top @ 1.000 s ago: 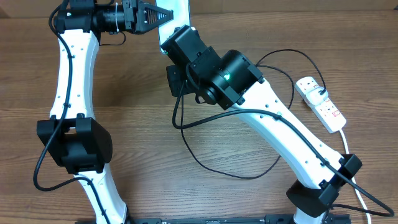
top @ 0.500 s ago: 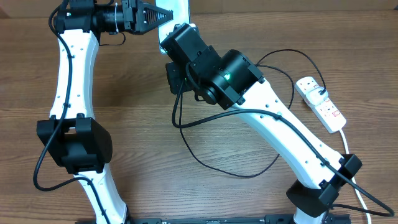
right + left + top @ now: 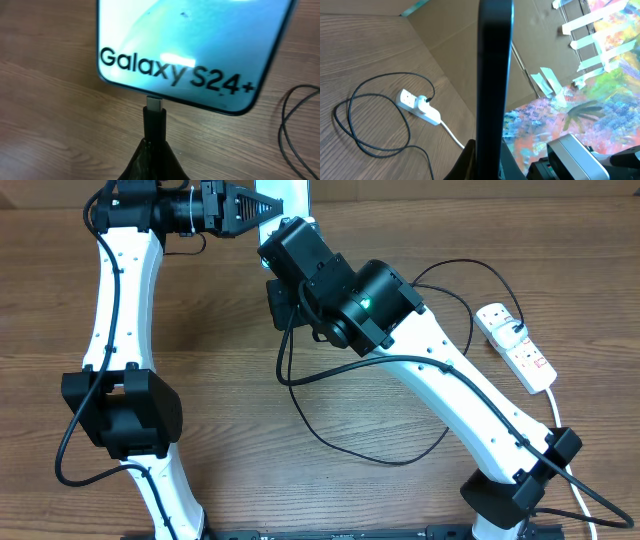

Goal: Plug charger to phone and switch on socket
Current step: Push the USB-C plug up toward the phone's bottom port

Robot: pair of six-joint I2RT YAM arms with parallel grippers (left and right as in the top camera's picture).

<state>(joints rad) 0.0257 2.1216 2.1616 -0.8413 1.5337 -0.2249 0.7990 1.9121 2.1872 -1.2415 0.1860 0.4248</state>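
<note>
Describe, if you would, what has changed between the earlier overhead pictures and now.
The left gripper, shut on the phone, hardly moved. The right gripper, shut on the charger, hardly moved either, so the tip is at the phone's port as before. Nothing was taken hold of or let go. The charger's loop and the socket stayed put.

Place: we read a robot lab — wood-grain table (image 3: 220, 380) under the left gripper (image 3: 268, 204).
Beyond it: cardboard wall (image 3: 450, 55), taped painted sheet (image 3: 600, 100).
</note>
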